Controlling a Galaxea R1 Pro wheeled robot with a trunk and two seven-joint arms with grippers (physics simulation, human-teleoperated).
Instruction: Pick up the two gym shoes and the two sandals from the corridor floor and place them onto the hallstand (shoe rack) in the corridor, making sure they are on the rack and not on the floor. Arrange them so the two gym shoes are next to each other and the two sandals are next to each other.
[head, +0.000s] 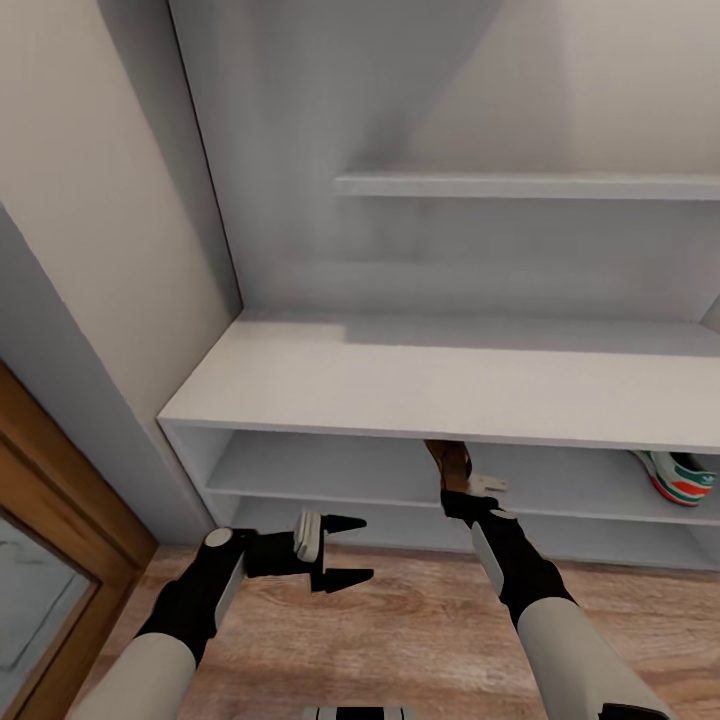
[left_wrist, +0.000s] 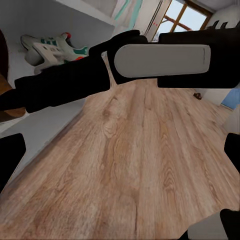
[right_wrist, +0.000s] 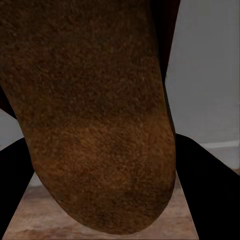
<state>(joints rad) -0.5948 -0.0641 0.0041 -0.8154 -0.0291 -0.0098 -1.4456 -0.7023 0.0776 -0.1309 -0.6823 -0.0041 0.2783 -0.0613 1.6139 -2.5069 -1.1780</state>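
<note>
- Under the hallstand's top front edge, the right gripper pinches a brown, tan-soled sandal, long axis pointing into the upper shelf.
- Left gripper fingers spread, empty, over the corridor floor.
- Gym shoe lies on the shelf's right end.

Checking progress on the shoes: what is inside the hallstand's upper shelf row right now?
One gym shoe lies on the hallstand's upper shelf at the right. The right gripper holds a sandal at that shelf's front. The flat top hides the shelf's back.

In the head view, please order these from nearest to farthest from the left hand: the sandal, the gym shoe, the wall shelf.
1. sandal, right of the left hand, held by the right hand.
2. gym shoe, far right on the rack's shelf.
3. wall shelf, high up behind.
</note>
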